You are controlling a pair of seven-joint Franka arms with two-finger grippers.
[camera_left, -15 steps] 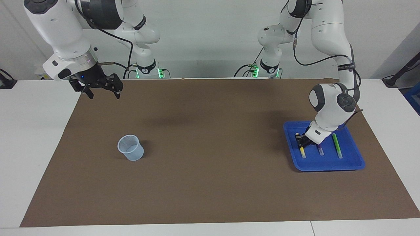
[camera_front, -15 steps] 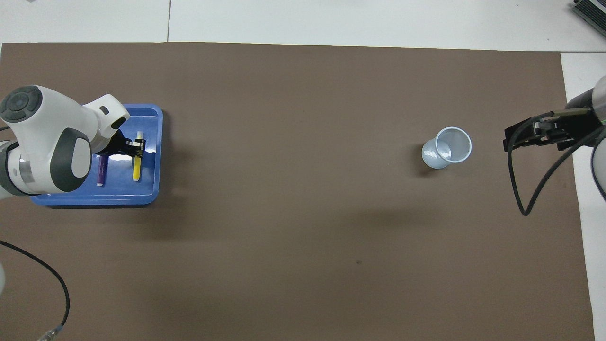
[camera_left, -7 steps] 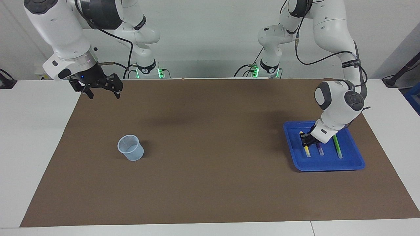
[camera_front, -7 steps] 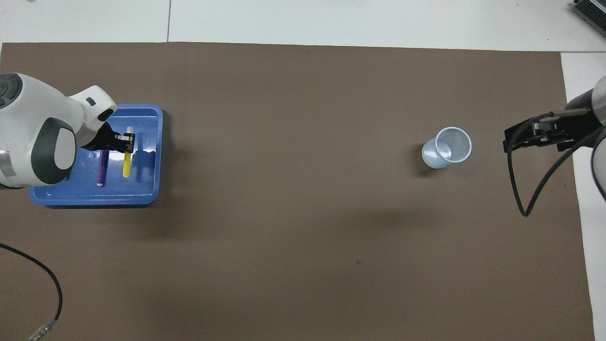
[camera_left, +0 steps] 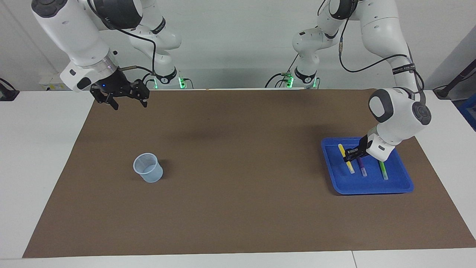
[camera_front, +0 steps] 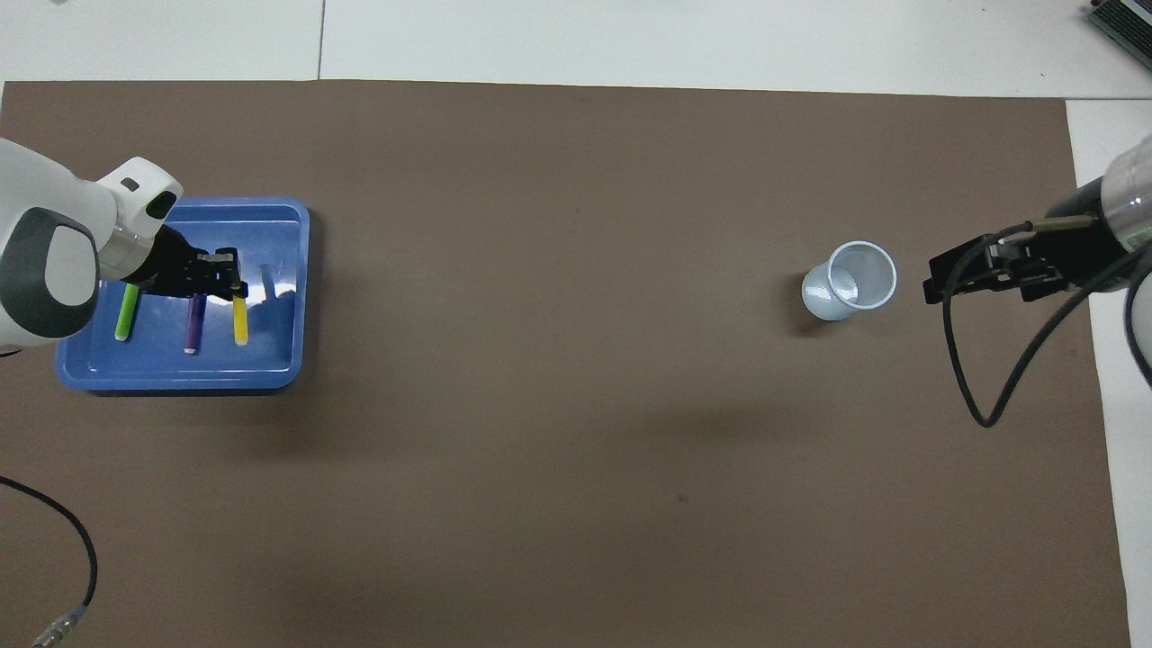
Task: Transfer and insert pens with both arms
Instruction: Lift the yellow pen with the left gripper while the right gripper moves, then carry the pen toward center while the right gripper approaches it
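Observation:
Over the blue tray, my left gripper is shut on the yellow pen. It holds the pen tilted and near its middle, and the pen looks lifted off the tray floor. In the tray beside it lie the purple pen and the green pen. My right gripper hangs open and empty, up in the air over the mat's edge at the right arm's end.
A pale translucent cup stands upright on the brown mat toward the right arm's end, close to my right gripper in the overhead view. A black cable loops from the right wrist over the mat.
My left gripper has risen with the yellow pen, and its wrist has swung back, uncovering the green pen in the overhead view. My right gripper has drifted a little toward the table's middle.

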